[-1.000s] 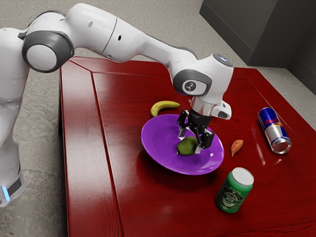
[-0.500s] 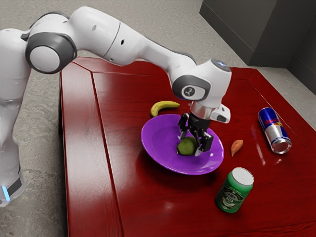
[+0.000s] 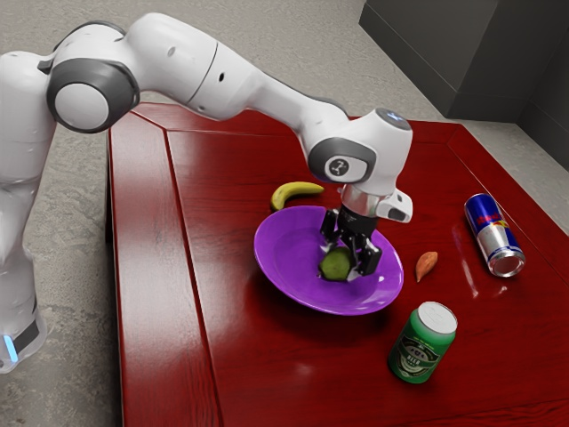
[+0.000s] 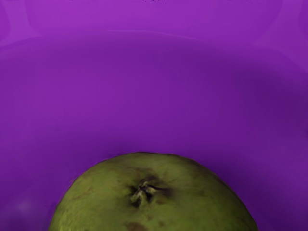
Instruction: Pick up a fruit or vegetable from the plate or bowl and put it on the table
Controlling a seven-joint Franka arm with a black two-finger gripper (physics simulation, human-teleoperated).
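Note:
The black gripper (image 3: 342, 261) is low over the purple plate (image 3: 286, 267) in the exterior view, its fingers apart around the green fruit (image 3: 335, 266). One finger stands at the fruit's far side, the other towards the exterior view's right; contact on both sides is not visible. The fruit rests inside the plate, partly hidden by the gripper. In the wrist view the rounded top of the green fruit (image 4: 159, 197), with its dark stem spot, lies close under the hand, against the purple plate (image 4: 144, 96).
On the red table (image 3: 258, 374), a yellow banana (image 3: 297, 192) lies behind the plate. Towards the exterior view's right are an orange vegetable (image 3: 427, 265) and a lying blue-silver can (image 3: 494, 236). A green can (image 3: 423, 345) stands near the plate's front right.
My hand has come down slightly and shifted a little towards the exterior view's left, bringing the fingers lower around the green fruit. The fruit and plate have stayed put.

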